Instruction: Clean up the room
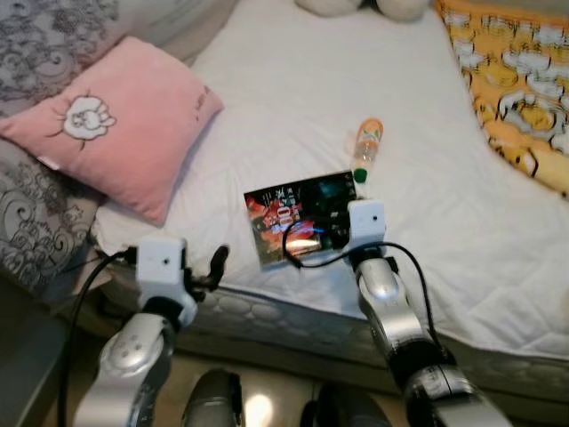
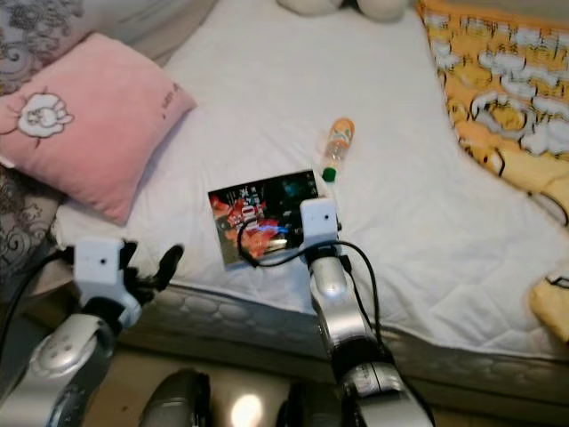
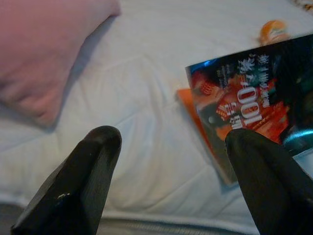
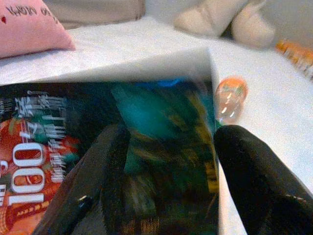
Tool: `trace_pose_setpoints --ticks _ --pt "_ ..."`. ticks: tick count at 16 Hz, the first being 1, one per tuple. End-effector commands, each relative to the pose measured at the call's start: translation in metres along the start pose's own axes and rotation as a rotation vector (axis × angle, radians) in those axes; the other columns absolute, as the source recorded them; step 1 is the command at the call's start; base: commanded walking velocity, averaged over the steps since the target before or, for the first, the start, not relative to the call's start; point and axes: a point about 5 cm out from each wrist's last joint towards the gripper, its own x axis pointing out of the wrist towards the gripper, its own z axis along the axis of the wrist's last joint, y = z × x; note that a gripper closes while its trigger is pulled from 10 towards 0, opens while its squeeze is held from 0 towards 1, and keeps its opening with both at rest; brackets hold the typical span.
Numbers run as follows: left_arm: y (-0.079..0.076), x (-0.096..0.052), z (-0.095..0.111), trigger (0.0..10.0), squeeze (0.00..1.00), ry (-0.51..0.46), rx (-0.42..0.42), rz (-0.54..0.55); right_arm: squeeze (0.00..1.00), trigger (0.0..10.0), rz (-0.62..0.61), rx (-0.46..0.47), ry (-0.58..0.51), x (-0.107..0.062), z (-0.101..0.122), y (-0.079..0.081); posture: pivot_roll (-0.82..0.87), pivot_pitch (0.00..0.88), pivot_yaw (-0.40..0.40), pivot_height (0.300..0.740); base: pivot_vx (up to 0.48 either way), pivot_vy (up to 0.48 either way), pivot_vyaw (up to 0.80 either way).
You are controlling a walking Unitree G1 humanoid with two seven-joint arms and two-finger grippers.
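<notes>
A glossy dark magazine (image 1: 293, 209) with red and white print lies with its right end raised off the white bed (image 1: 284, 89) near its front edge. My right gripper (image 1: 349, 211) is low over the magazine's near corner, open, with one finger on each side of the cover's edge (image 4: 171, 134). An orange drink bottle (image 1: 366, 147) with a green cap lies just beyond the magazine. My left gripper (image 1: 213, 262) hangs open at the bed's front edge, left of the magazine, holding nothing. In the left wrist view the magazine (image 3: 249, 107) lies ahead of its fingers.
A pink pillow (image 1: 116, 124) rests on the bed's left side over grey patterned bedding (image 1: 36, 222). A yellow patterned blanket (image 1: 524, 80) covers the right side. A cream plush toy (image 1: 356, 7) sits at the far edge. The mattress side runs below my arms.
</notes>
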Motion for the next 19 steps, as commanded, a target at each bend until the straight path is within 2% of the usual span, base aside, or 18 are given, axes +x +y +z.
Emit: trace_pose_setpoints --ticks 1,2,4,7,8,10,12,16,19 --pt "-0.001 0.002 -0.001 10.0 0.0 0.001 0.01 0.001 1.0 10.0 -0.02 -0.031 -0.011 -0.005 0.0 -0.008 0.1 0.034 -0.08 0.685 0.0 0.0 0.0" --pt "0.001 0.008 0.0 10.0 0.0 -0.01 0.005 0.018 1.0 10.0 -0.063 -0.049 -0.01 -0.018 -0.004 -0.021 0.08 0.013 -0.092 0.685 0.0 0.0 0.0" --pt "0.002 0.018 0.001 10.0 0.0 -0.042 0.013 0.032 1.0 10.0 -0.118 -0.067 0.02 -0.028 -0.012 -0.034 0.06 0.0 -0.096 0.685 0.0 0.0 0.0" --pt "0.0 0.028 0.004 10.0 0.0 -0.065 0.02 0.031 1.0 10.0 -0.14 -0.039 0.082 -0.024 -0.015 -0.034 0.06 0.0 -0.097 0.685 0.0 0.0 0.0" --pt "-0.002 0.026 0.002 10.0 0.0 -0.072 0.002 0.038 0.0 10.0 -0.101 -0.062 0.036 -0.023 -0.005 -0.031 0.07 0.0 -0.102 0.685 0.0 0.0 0.0" --pt "-0.003 0.023 -0.004 10.0 0.0 -0.066 -0.056 0.056 0.0 10.0 -0.052 -0.089 0.014 -0.03 -0.002 -0.029 0.07 0.0 -0.108 0.685 0.0 0.0 0.0" --pt "-0.004 0.028 -0.004 10.0 0.0 -0.082 0.001 0.035 0.0 10.0 -0.028 -0.062 0.036 -0.034 -0.008 -0.03 0.07 0.0 -0.107 0.685 0.0 0.0 0.0" --pt "0.0 0.04 0.009 10.0 0.0 -0.137 0.088 -0.022 0.0 10.0 -0.003 -0.015 0.039 -0.023 -0.002 -0.021 0.05 0.0 -0.076 0.685 0.0 -0.457 -0.55" --pt "0.009 0.05 0.012 10.0 0.0 -0.131 0.087 0.004 0.0 10.0 0.002 0.023 0.021 -0.015 0.003 -0.014 0.05 0.0 -0.057 0.685 0.0 0.0 0.0"
